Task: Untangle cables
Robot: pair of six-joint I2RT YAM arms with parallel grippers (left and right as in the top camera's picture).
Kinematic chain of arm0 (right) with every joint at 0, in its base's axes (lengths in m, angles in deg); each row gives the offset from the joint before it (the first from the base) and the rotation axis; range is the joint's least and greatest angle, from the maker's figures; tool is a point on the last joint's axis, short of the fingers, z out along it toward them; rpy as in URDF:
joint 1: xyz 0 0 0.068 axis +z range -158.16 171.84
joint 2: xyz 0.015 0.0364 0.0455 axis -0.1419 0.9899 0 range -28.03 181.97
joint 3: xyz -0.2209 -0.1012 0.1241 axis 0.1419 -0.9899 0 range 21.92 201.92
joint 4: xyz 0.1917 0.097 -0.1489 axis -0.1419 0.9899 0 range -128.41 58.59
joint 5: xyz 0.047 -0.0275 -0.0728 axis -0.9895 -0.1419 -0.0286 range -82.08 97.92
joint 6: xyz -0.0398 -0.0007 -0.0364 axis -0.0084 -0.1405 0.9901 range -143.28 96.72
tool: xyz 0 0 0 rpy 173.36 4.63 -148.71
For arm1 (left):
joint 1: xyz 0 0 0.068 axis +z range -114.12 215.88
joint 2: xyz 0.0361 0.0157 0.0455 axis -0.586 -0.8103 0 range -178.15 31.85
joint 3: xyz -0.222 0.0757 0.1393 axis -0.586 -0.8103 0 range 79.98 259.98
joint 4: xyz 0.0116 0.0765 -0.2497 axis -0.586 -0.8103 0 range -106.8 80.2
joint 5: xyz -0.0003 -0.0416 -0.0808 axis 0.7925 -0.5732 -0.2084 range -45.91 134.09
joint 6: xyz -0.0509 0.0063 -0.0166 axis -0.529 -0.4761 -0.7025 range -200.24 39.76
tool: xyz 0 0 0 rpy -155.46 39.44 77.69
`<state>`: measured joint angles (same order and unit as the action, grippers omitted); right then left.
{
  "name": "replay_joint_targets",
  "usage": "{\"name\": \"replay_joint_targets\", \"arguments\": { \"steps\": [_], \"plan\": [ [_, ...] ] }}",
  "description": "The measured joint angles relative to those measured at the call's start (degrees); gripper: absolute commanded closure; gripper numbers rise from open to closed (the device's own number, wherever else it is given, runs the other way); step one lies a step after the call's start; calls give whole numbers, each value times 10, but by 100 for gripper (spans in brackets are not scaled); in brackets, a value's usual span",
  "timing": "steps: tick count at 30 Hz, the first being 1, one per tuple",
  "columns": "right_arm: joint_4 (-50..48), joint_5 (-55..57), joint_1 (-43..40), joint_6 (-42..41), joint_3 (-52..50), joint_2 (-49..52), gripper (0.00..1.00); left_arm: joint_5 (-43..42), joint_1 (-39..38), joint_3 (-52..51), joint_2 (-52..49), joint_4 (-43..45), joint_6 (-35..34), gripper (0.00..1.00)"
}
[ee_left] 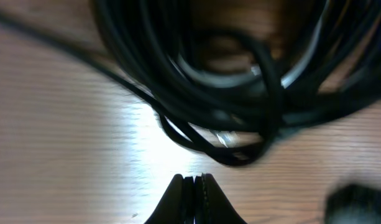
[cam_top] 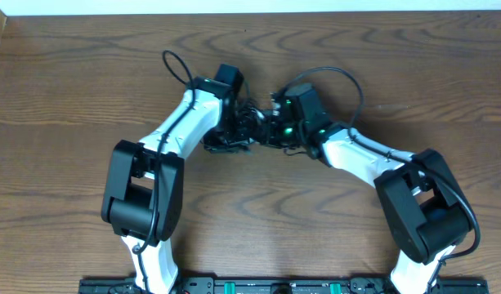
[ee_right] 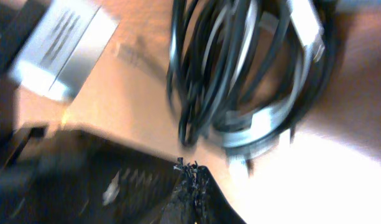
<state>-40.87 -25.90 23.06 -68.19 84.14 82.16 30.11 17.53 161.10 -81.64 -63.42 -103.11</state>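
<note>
Both pincers are clenched: the left pincer (ee_left: pixel 193 182) has its two fingers pressed flat together with nothing between them, and its tip stands just before the cables (ee_left: pixel 240 93) without clearly touching them. The right pincer (ee_right: pixel 191 169) is closed as well, its tip near the lowest black loop. That picture is blurred, so I cannot tell if it touches a cord, but no cord is seen pinched. From above, the two arms (cam_top: pixel 185 122) meet over the bundle in the middle of the desk (cam_top: pixel 70 90), a little toward the far edge. As I judge it, the task is hardly begun: the black cords (ee_right: pixel 196 74) and the white cord (ee_right: pixel 265 118) lie in one coil, loops crossing one over another, with silver plugs (ee_left: pixel 225 138) inside the heap. No cable is laid out apart, so all the separating is left to do.
</note>
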Motion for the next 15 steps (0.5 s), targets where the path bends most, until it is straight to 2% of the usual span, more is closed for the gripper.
{"name": "replay_joint_targets", "arguments": {
  "steps": [3,7,11,15],
  "plan": [
    [75,-27,2,-4,18,0,98,2,25,0,0,-4,0,93],
    [184,-21,-10,52,65,-1,99,4,69,0,0,15,-5,92],
    [174,32,-15,125,104,-10,99,4,93,-1,0,76,-22,93],
    [144,132,-15,170,112,-19,98,3,88,-2,0,144,-49,93]
  ]
}}
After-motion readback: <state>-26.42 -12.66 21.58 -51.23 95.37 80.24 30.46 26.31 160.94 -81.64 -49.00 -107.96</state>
